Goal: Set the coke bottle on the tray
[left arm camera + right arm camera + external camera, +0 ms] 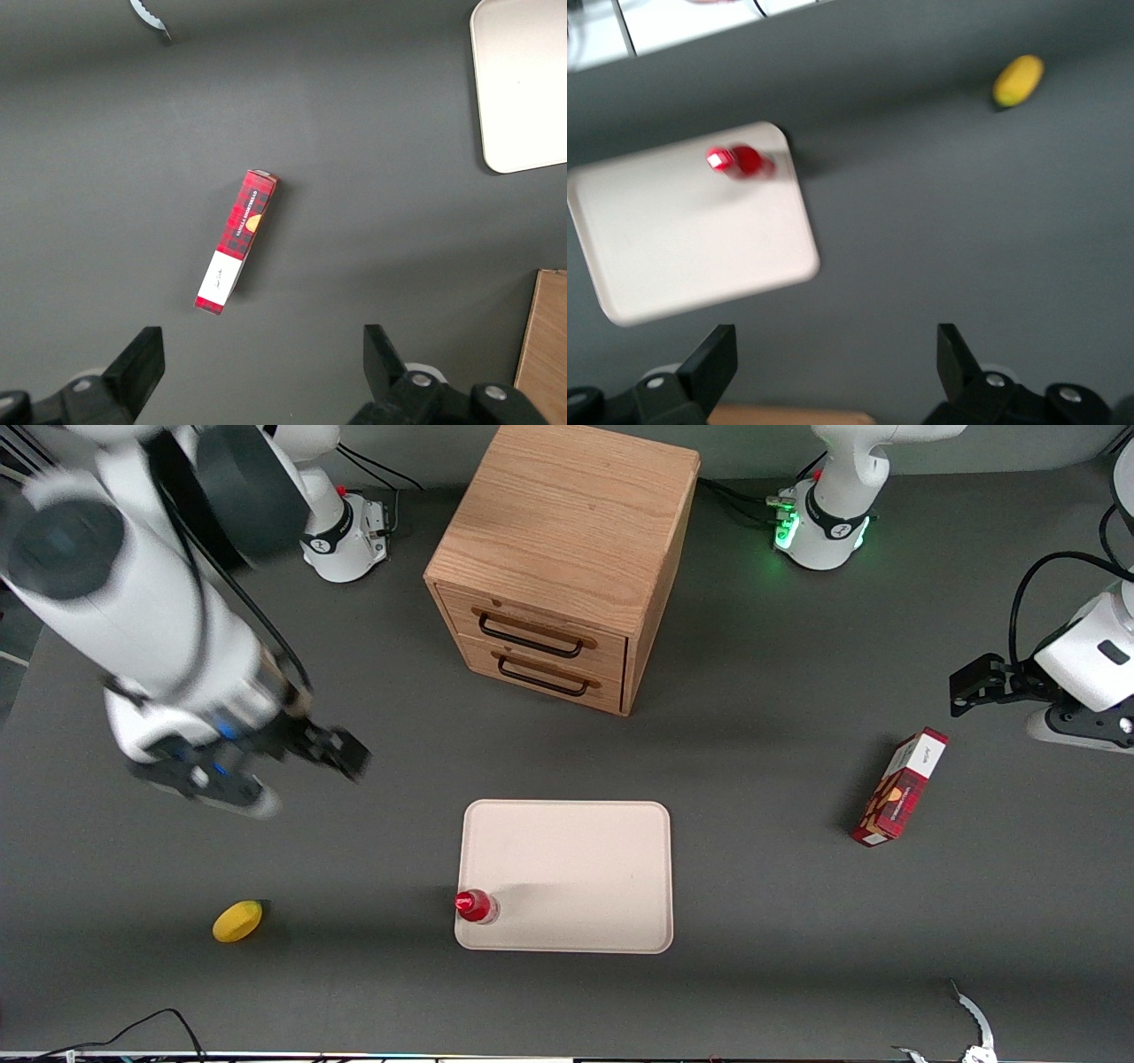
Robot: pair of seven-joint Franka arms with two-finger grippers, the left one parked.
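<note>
The coke bottle (pixel 474 905), small and red with a red cap, stands upright on the cream tray (pixel 576 877), at the tray's corner nearest the front camera on the working arm's side. Both show in the right wrist view, the bottle (pixel 740 161) on the tray (pixel 691 239). My right gripper (pixel 232 786) is open and empty, raised above the bare table toward the working arm's end, well apart from the tray. In its wrist view the gripper (pixel 833 345) has nothing between the two black fingers (pixel 713 359). A corner of the tray (pixel 523 80) shows in the left wrist view.
A wooden two-drawer cabinet (pixel 567 558) stands farther from the front camera than the tray. A yellow lemon (pixel 237 920) lies on the table toward the working arm's end. A red rectangular box (pixel 899 786) lies toward the parked arm's end.
</note>
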